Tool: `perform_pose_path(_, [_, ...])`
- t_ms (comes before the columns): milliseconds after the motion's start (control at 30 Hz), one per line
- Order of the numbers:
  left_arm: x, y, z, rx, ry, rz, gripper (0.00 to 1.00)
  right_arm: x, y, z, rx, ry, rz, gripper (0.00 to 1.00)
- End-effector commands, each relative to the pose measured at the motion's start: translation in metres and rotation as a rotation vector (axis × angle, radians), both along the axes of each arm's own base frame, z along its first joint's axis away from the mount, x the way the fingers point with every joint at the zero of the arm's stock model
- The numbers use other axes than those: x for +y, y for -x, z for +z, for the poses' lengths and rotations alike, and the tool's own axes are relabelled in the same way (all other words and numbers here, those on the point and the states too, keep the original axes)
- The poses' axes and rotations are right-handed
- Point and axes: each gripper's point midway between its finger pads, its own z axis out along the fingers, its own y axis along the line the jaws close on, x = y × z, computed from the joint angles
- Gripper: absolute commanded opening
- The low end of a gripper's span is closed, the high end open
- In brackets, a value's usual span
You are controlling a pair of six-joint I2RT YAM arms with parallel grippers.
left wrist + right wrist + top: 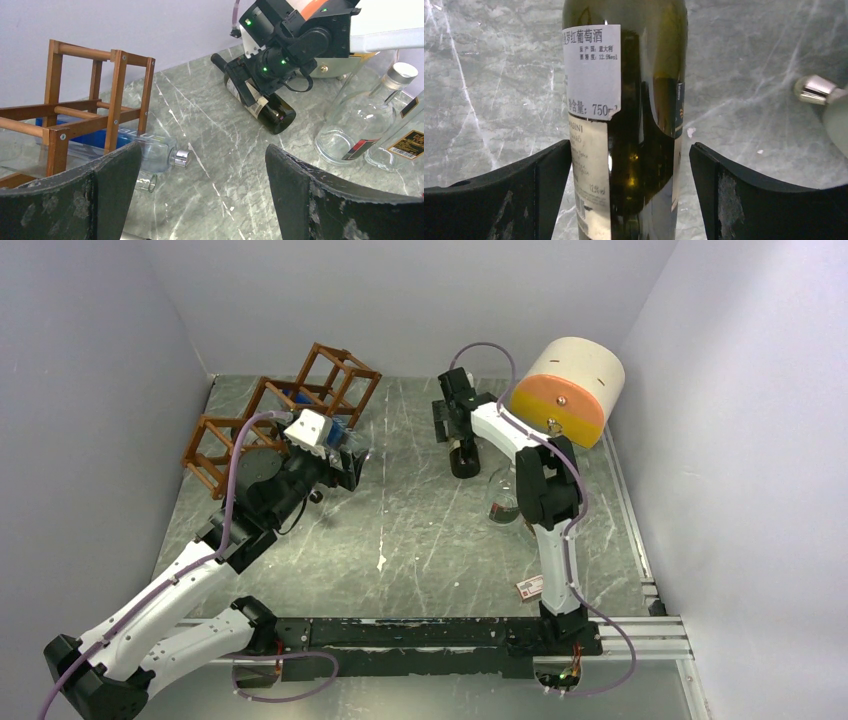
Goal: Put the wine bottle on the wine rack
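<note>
The wine rack point(275, 410), a lattice of reddish-brown bars, stands at the back left; it also shows in the left wrist view point(75, 110). A dark wine bottle point(464, 458) with a white label lies on its side on the table at the back centre. My right gripper point(456, 430) is open and straddles it. In the right wrist view the bottle point(644, 125) lies between the fingers point(744, 200), with a gap on the right side. My left gripper point(350, 462) is open and empty just right of the rack, above bare table point(202, 195).
A clear bottle with a blue label point(150, 150) lies in the rack's bottom cell, cap outwards. Clear glass bottles point(360, 120) stand by the right arm. A big white and orange cylinder point(565, 390) lies at the back right. Grey walls close in three sides.
</note>
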Motion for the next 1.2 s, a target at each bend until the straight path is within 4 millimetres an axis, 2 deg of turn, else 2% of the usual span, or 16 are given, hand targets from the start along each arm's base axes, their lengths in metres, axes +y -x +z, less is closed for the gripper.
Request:
perform_pose_path(0, [0.0,0.001,0.009,-0.018,0.005,-0.011,0.97,0.005,-0.007,-0.007,0.024,-0.038,0.012,0.91])
perform_pose_path(200, [0.0,0.002,0.01,-0.019,0.009,-0.011,0.97,0.025,-0.008,-0.018,0.066,-0.105,0.09,0.89])
perform_pose_path(400, [0.001,0.002,0.011,-0.018,0.013,-0.006,0.97,0.036,-0.01,-0.021,0.074,-0.136,0.143,0.79])
perform_pose_path(533, [0.002,0.001,0.011,-0.017,0.013,-0.001,0.97,0.033,-0.015,-0.013,0.029,-0.126,0.13,0.56])
perform_pose_path(633, [0.003,0.0,0.011,-0.015,0.018,0.007,0.97,0.035,-0.021,0.008,-0.077,-0.136,0.12,0.49])
perform_pose_path(767, [0.004,-0.001,0.01,0.001,0.038,0.024,0.97,0.043,-0.019,0.052,-0.265,-0.18,0.155,0.43])
perform_pose_path(800, [0.004,-0.002,0.011,0.006,0.043,0.03,0.97,0.046,-0.017,0.073,-0.323,-0.205,0.164,0.43])
perform_pose_path(833, [0.005,-0.002,0.011,0.012,0.048,0.038,0.97,0.047,-0.014,0.082,-0.36,-0.223,0.171,0.42])
perform_pose_path(1167, [0.011,-0.012,0.016,0.081,0.119,0.133,0.97,0.052,0.027,0.141,-0.589,-0.368,0.212,0.36])
